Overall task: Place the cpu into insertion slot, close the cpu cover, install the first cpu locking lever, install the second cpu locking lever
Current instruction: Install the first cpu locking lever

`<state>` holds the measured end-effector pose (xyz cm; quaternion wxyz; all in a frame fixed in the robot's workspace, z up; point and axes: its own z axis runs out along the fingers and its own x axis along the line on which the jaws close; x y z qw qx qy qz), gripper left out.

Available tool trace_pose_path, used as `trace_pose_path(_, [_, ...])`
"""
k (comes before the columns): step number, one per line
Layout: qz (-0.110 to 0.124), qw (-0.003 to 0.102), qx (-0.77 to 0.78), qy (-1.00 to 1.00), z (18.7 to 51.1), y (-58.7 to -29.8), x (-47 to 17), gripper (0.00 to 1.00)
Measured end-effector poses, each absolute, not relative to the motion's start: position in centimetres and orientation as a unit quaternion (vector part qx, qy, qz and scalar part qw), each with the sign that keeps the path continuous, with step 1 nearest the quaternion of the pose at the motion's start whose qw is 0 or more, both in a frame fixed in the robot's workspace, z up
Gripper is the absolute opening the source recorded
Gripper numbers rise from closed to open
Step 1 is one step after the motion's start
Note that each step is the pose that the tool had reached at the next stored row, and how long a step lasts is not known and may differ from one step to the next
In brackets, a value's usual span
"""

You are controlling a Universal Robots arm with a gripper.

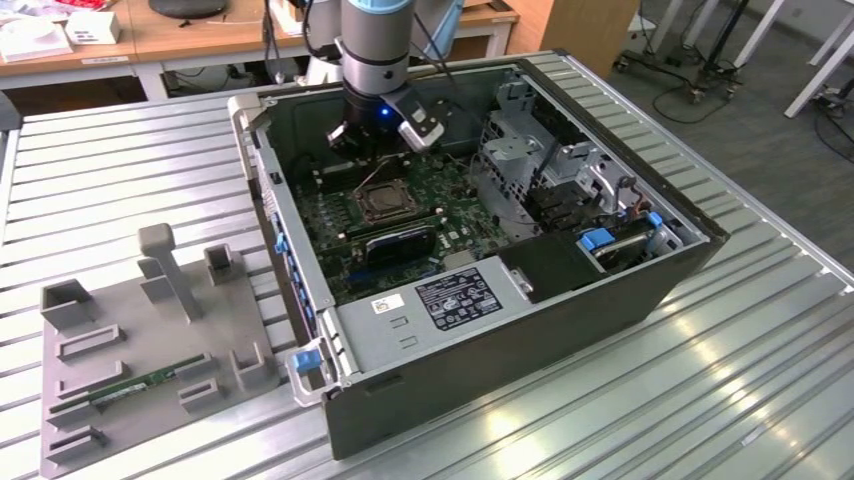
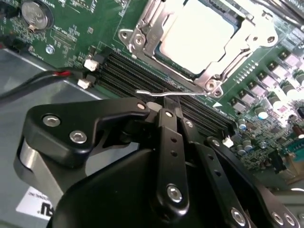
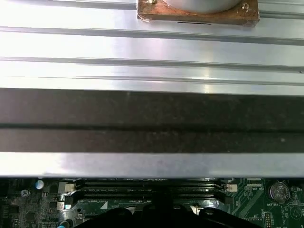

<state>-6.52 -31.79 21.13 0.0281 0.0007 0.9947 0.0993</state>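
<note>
My jaws are pinched shut just beside the locking lever (image 2: 156,94); the cpu (image 2: 199,33) lies seated under its closed cpu cover (image 2: 210,80). I judge levering wants steady downward pressure, clear of the memory slots (image 2: 128,71).

I have the open black metal computer case (image 1: 534,330) lying on its side on the ribbed aluminium table (image 1: 120,170). The flat grey slotted fixture tray (image 1: 134,400) sits beside it, on the exterior view's left. The green motherboard (image 1: 334,220) lies inside the case. In the second wrist view the square metal-topped cpu (image 2: 194,33) sits in its socket, with the thin silver-framed cpu cover (image 2: 209,78) down around it. The long black memory slots (image 2: 128,71) run between the socket and the black end effector (image 2: 167,113), and a thin bent wire lever (image 2: 161,93) lies across them, just beside its tip.
</note>
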Motion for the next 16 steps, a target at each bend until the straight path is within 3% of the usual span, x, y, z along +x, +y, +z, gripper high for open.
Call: trace_pose_path(16, [0.125, 0.029, 0.001, 0.992, 22.5, -31.8, -7.4, 0.11])
